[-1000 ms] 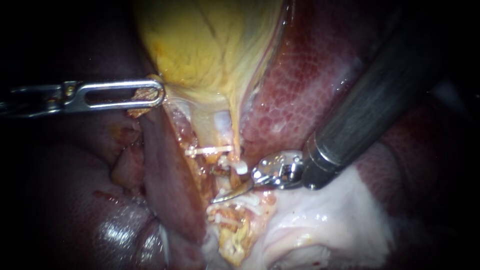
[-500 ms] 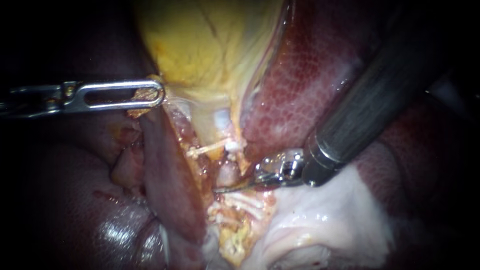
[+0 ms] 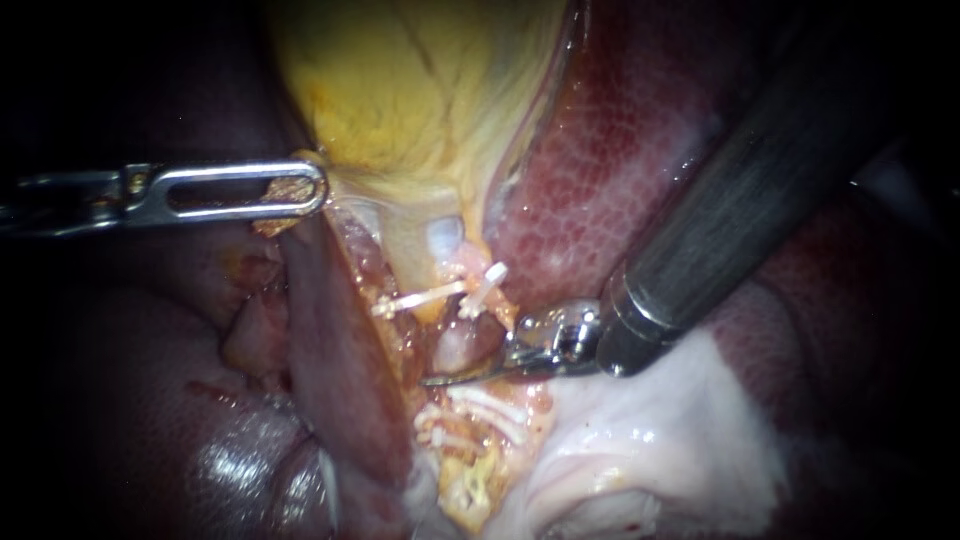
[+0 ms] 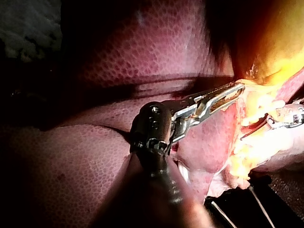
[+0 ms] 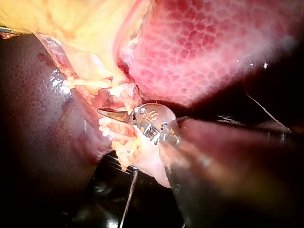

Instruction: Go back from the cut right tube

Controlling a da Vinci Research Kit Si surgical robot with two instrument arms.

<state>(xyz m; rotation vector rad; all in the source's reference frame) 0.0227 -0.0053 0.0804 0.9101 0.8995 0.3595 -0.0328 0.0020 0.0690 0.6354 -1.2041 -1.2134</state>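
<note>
The right tube is cut through. Its upper stump (image 3: pixel 470 275) carries a white clip (image 3: pixel 487 285) and hangs from the yellow gallbladder (image 3: pixel 420 90). The lower stump (image 3: pixel 480 405) bears white clips. My right instrument (image 3: pixel 440 378) lies in the gap between the stumps, its thin curved blades shut and holding nothing; the right wrist view shows the same blades (image 5: pixel 105 112). Another white clip (image 3: pixel 420 297) sits on the left tube. My left instrument (image 3: pixel 315 190) has its slotted jaws shut on the gallbladder's lower edge, also seen from its wrist (image 4: pixel 237 89).
Dark red liver (image 3: pixel 620 130) lies behind and to the right of the gallbladder, with more liver (image 3: pixel 330 340) at the left. Pale white tissue (image 3: pixel 640 440) lies under the right instrument's shaft. The right shaft (image 3: pixel 740 210) crosses the upper right.
The right blades have closed and the tube has parted. The upper stump with its clip has sprung up and to the right. The left instrument has held still.
</note>
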